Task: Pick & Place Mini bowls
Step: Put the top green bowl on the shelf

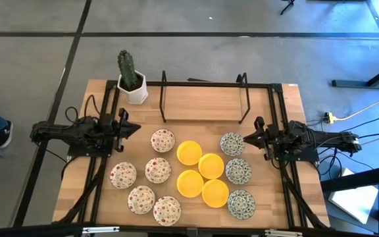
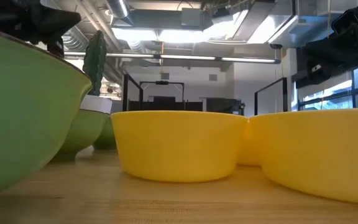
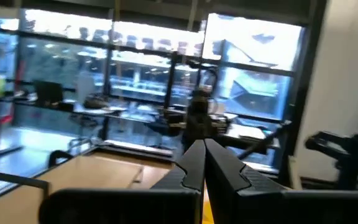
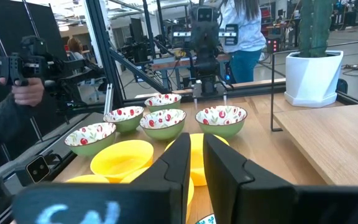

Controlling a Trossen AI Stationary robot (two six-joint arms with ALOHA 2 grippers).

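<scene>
The left gripper [image 1: 135,126] hangs at the left edge of the wooden table [image 1: 196,105], its fingers pressed together with nothing between them. Behind it stands a white pot [image 1: 135,90] with a spiky green cactus [image 1: 126,68], a faceted pot on the smooth, pale planks. Next come the red-speckled bowls [image 1: 162,140], five of them: one near the left gripper, two in a row below it and two more lower down near the front edge; they are round, shallow and glossy, white inside with red flecks, and the right wrist view shows their outsides are green. In the middle lie the yellow bowls [image 1: 189,153], four, plain and smooth, packed close so that neighbours touch or nearly touch. Behind them a thin black wire frame [image 1: 202,118] stands upright on the table. To the right of the yellow group are the green-patterned bowls [image 1: 232,143], three in a column from back to front, white with a fine grey-green print. The right gripper [image 1: 247,139] sits just beside the rearmost of these, its fingers narrowed to a thin slit and holding nothing. In the right wrist view a person's hand [image 4: 25,92] grips a handle beyond the table.
</scene>
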